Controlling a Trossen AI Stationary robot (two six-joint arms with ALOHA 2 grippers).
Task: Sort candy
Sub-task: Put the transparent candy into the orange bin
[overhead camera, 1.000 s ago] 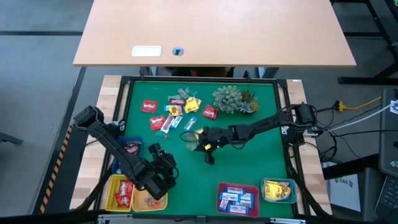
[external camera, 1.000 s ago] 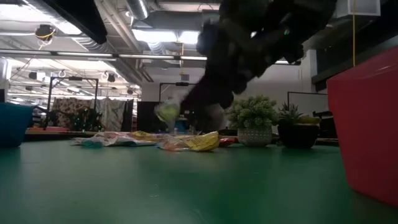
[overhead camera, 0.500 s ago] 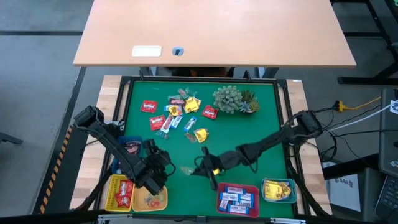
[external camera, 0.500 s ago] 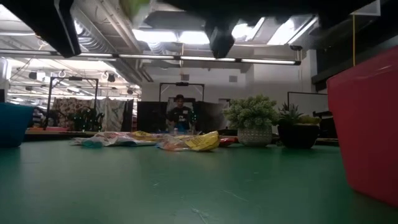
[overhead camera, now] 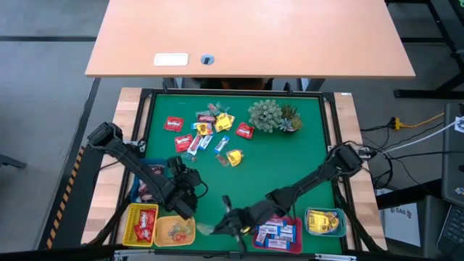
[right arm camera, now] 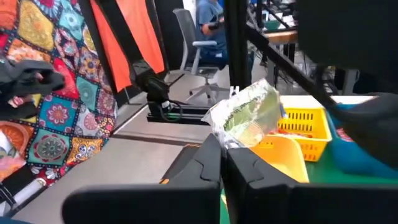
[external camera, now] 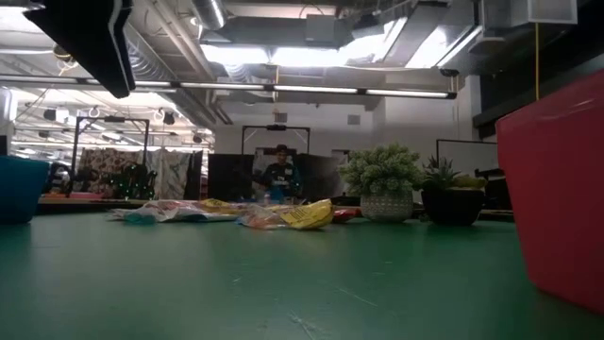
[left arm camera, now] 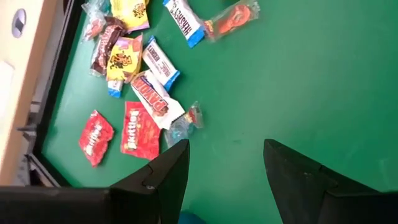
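Observation:
My right gripper is high over the table's near edge, shut on a candy in a clear wrapper with green inside; that candy hangs just right of the orange tray. My left gripper hovers open above the table, a little farther in than that tray; its fingers have nothing between them. The loose candy lies in a heap on the green mat at the far middle, also seen in the left wrist view and the low view. My right gripper pinches the wrapper's gathered end between its two fingertips. The fingers lie about level and come from the table's right. The candy sticks out beyond the fingertips, lifted clear of the table.
A yellow basket with red candy stands left of the orange tray, and a blue tray farther in. A red tray with blue-and-white candy and a teal tray with yellow candy stand at the near right. A spiky plant stands far right of the heap.
My right gripper has swept from the table's middle toward the near edge and leftward, carrying the clear-wrapped candy to just beside the orange tray, and has tipped toward level. My left gripper has drawn back a little from over the orange tray toward the far edge, still open.

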